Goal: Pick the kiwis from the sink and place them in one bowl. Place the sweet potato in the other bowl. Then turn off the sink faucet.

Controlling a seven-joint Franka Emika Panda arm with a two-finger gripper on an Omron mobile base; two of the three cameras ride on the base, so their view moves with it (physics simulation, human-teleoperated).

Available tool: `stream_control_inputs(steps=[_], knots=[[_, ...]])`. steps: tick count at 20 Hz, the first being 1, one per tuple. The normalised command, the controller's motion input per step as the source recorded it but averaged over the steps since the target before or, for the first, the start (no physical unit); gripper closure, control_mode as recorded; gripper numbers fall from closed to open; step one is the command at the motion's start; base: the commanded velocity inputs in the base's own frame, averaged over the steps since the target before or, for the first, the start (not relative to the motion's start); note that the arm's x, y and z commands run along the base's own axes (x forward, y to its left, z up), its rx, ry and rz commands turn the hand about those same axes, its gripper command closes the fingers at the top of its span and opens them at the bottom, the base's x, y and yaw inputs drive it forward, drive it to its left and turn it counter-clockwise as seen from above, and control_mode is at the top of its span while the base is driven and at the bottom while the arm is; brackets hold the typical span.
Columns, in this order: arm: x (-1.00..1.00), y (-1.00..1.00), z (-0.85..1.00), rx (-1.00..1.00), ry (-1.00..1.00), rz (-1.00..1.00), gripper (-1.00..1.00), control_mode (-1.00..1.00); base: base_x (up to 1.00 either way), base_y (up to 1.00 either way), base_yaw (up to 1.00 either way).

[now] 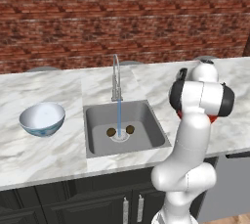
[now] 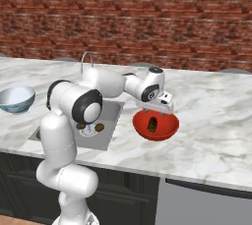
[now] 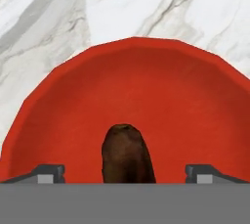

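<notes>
Occlusions, left base view: arm is covering nearly all of the red bowl [image 1: 211,118], just slivers poking out beside the elbow.

Right base view: arm is blocking much of the sink's left half, and most of the faucet [image 2: 87,57], only the top arch clearing the shoulder. One kiwi [image 2: 99,127] is showing, a second [image 2: 81,126] is half hidden.

Hand view: bottom edge is cutting off the sweet potato [image 3: 126,153] and the bowl's near rim.
</notes>
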Motion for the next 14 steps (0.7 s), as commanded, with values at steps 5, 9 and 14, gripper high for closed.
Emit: stream_control_inputs(steps=[5, 9, 14], knots=[[-0.10, 0.35, 0.36, -0.05, 0.00, 0.00, -1.00, -1.00, 0.00, 0.00, 0.00], [-0.19, 0.43, 0.41, -0.05, 0.00, 0.00, -1.00, -1.00, 0.00, 0.00, 0.00], [-0.29, 0.46, 0.39, -0.06, 0.00, 0.00, -1.00, -1.00, 0.00, 0.00, 0.00]])
